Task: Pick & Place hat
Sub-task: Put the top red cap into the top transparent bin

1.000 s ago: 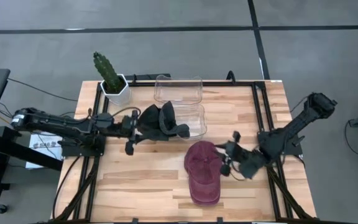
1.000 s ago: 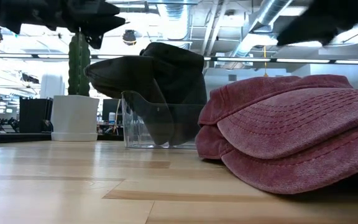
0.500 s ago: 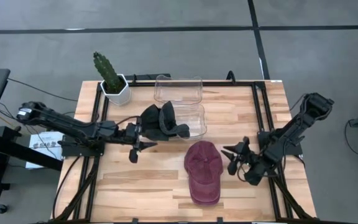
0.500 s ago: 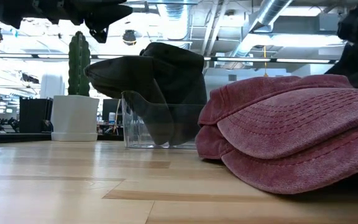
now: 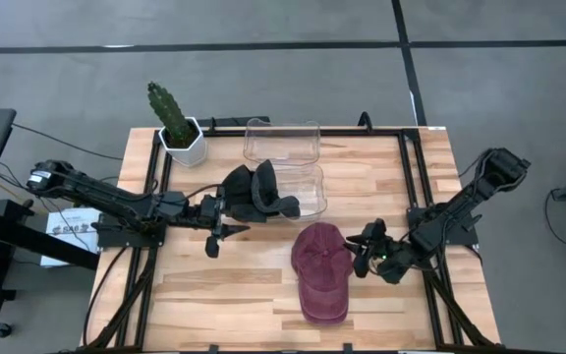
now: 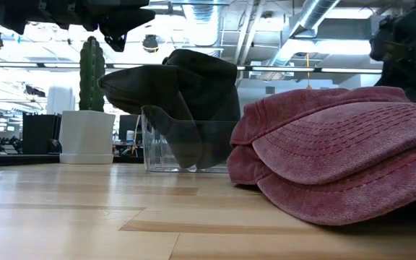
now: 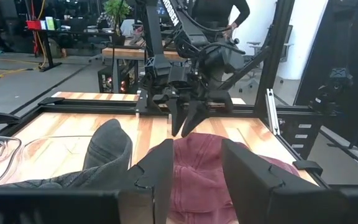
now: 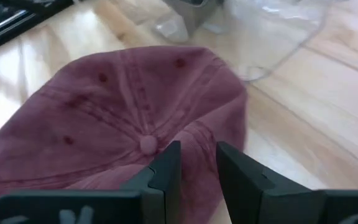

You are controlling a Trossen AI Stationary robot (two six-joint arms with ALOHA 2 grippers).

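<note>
Maroon hat (image 5: 322, 270): flat on counter (image 5: 224, 285), just ahead of right gripper (image 5: 365, 249); not yet picked. Its jaws part-open, gap narrow, aimed at crown, holding nothing.

Dark hat (image 5: 256, 192): draped in clear bin (image 5: 308, 187), beside left gripper (image 5: 226, 228); you may count this one placed. Left jaws part-open, empty.

Second clear bin (image 5: 283, 141): beyond first. You still have grasp, lift, placement of maroon hat.
</note>
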